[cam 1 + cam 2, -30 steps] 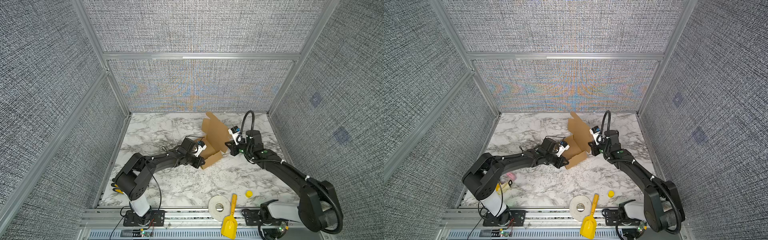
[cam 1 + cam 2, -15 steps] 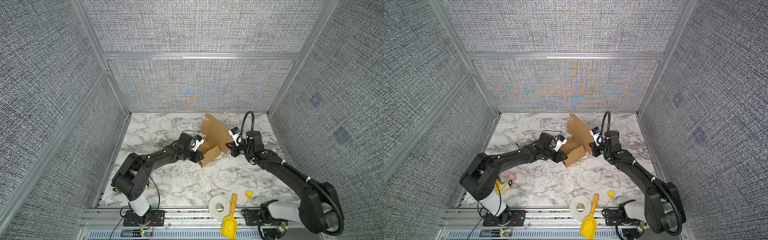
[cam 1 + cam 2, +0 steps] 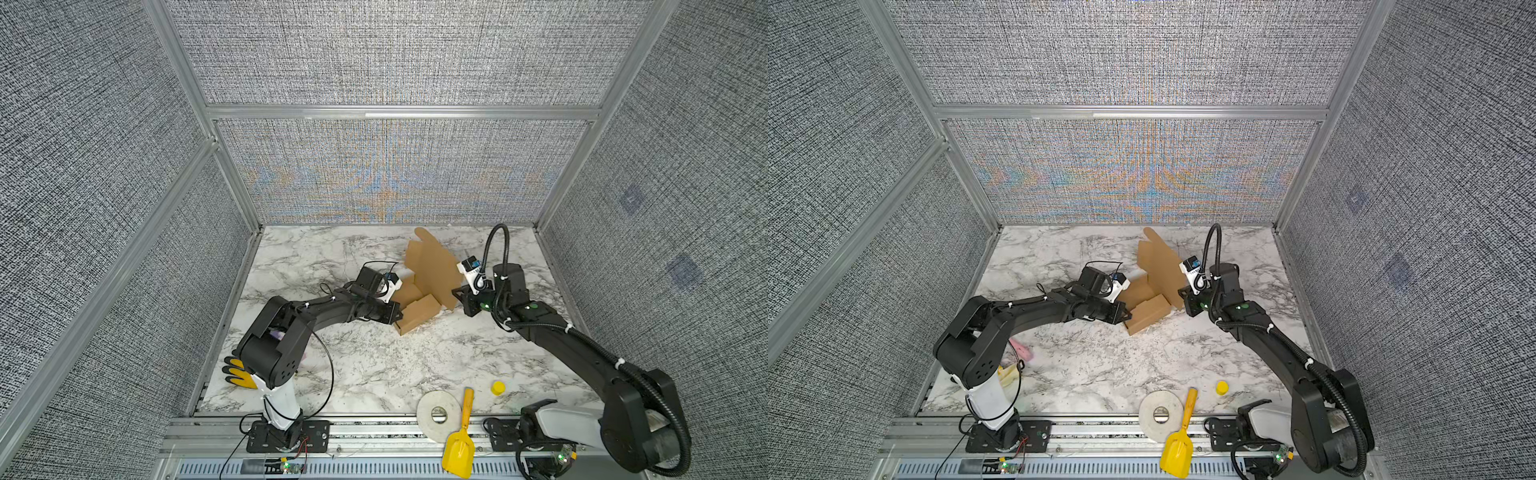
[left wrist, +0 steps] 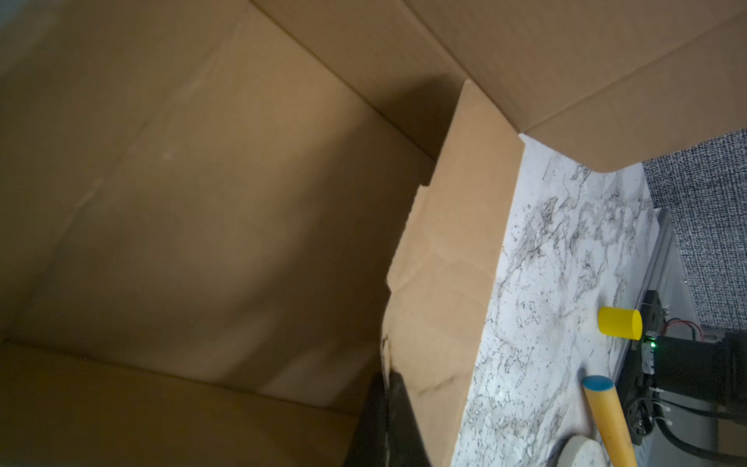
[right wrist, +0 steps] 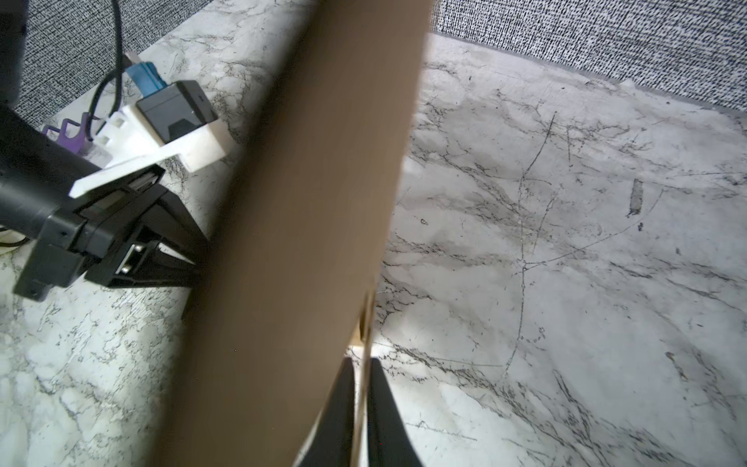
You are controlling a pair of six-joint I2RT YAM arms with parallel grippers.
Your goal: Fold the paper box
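Half a second on, my left gripper (image 4: 386, 384) is back low, pinching a wall of the paper box (image 3: 432, 266); right gripper (image 5: 361, 376) straddles its lid, grip unclear to me. Lid still unfolded.

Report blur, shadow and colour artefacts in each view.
In both top views: sharp overall, but rainbow moiré ripples across the back wall. Left wrist view: the cardboard box is close and soft, with a dark shadow in its inner corner; the yellow cap is sharper. Right wrist view: the box is a blurred, dim band near the lens; the table is sharp.
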